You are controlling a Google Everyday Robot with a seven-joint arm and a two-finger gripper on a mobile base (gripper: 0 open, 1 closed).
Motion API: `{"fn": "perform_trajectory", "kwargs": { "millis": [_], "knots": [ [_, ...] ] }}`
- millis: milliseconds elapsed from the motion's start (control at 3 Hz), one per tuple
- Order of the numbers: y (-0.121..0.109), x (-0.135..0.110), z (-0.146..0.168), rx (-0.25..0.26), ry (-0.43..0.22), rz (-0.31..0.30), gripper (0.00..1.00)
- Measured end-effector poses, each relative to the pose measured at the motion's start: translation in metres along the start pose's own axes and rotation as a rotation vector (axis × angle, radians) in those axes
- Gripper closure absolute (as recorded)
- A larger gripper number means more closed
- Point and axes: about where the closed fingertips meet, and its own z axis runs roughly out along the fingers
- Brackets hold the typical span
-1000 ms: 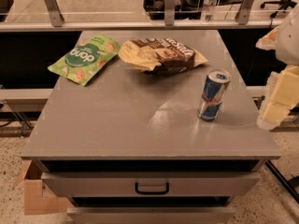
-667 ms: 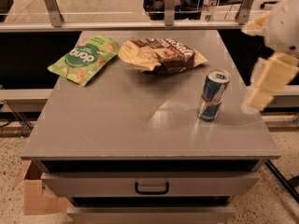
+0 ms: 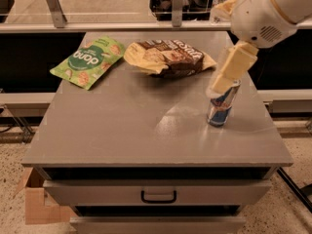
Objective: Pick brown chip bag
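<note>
since the earlier frame the arm has swung in from beyond the right edge of the counter (image 3: 122, 130), and the cream gripper (image 3: 226, 77) now hangs tilted over the top of the blue-and-silver drink can (image 3: 222, 112), covering its rim from this view. the gripper is open. the can stands upright near the right edge. the brown chip bag (image 3: 168, 57) lies flat near the middle of the far edge, well apart from the gripper, with its pale yellow edge turned to the left. the green snack pouch (image 3: 87, 62) lies at the far left corner, just beside the bag. a drawer with a black handle (image 3: 158, 196) sits under the front edge.
</note>
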Motion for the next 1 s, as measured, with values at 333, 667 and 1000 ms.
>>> {"fn": "perform_trajectory", "kwargs": {
  "millis": [333,667,1000],
  "knots": [
    [-0.015,-0.017,0.026,0.085,-0.047,-0.03,0.0],
    [-0.037,-0.034,0.049,0.195,-0.074,-0.034,0.0],
    [-0.055,-0.053,0.074,0.262,-0.088,-0.044,0.0]
  ]
}}
